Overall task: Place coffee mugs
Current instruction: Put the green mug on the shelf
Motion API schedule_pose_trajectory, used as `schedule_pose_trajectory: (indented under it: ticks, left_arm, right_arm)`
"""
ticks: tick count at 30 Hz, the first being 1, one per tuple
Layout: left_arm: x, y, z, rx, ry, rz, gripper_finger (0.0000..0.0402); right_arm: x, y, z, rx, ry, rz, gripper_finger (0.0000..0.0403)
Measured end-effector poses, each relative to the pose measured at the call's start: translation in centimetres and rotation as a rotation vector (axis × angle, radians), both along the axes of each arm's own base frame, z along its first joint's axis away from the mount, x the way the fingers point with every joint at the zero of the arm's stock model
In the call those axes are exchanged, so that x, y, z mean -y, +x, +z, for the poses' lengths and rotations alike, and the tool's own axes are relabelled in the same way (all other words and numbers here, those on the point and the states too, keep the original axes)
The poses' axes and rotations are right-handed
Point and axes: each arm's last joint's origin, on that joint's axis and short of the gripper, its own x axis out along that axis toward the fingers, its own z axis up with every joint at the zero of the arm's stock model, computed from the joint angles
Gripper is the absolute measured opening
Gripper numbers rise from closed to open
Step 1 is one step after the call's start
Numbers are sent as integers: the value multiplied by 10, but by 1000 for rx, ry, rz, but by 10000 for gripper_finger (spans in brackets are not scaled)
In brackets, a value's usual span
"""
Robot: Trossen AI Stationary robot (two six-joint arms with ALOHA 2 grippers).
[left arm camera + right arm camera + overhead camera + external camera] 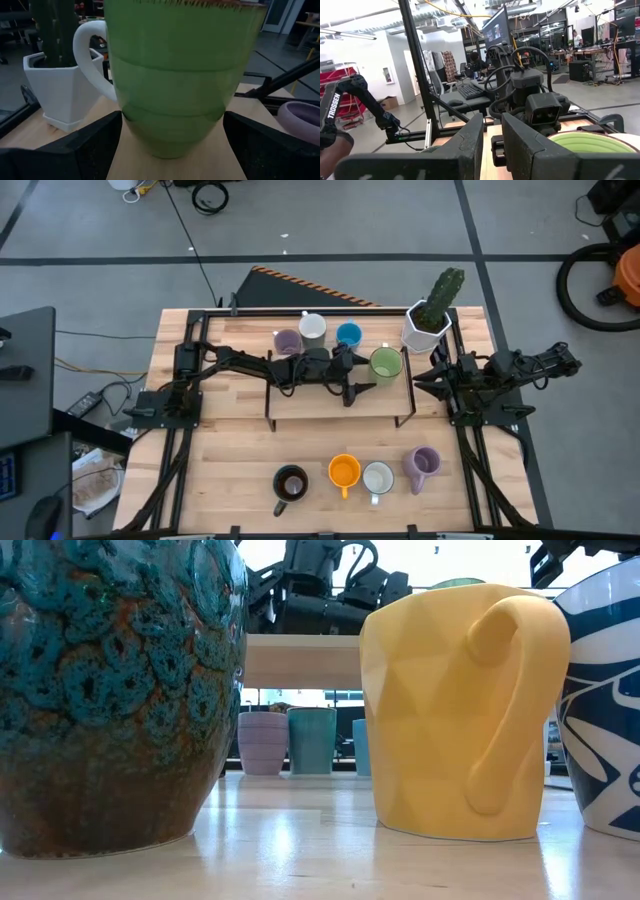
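A green mug with a white handle stands upright on its base at the right end of the raised wooden shelf. My left gripper reaches level from the table's left and stands open. Its fingers flank the lower part of the mug, with no touch showing. Lavender, white and blue mugs stand along the far edge. Dark brown, orange, white and lavender mugs stand in a near row. My right gripper waits at the table's right with a narrow gap, holding nothing.
A white hexagonal pot with a cactus stands at the far right, just beyond the green mug, its handle toward it. The shelf's black legs stand mid-table. The low view is filled by the dark mug and the orange mug.
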Motion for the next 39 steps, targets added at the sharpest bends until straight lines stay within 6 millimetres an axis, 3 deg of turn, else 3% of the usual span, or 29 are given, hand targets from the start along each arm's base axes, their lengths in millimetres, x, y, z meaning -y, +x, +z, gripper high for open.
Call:
schedule_pose_trajectory:
  ticks: [6, 10, 23, 39]
  left_arm:
    - [0, 1, -5, -19, -10, 1, 354]
    - [0, 3, -11, -22, -9, 2, 354]
    - [0, 3, -11, -25, 11, -2, 354]
    - [-6, 9, -6, -98, 27, -18, 354]
  right_arm:
    - [0, 1, -1, -15, 11, 0, 77]
    - [0, 7, -8, -131, 39, -81, 77]
    - [-3, 32, 45, -554, -10, -273, 77]
    - [-10, 51, 63, -1041, 36, -289, 77]
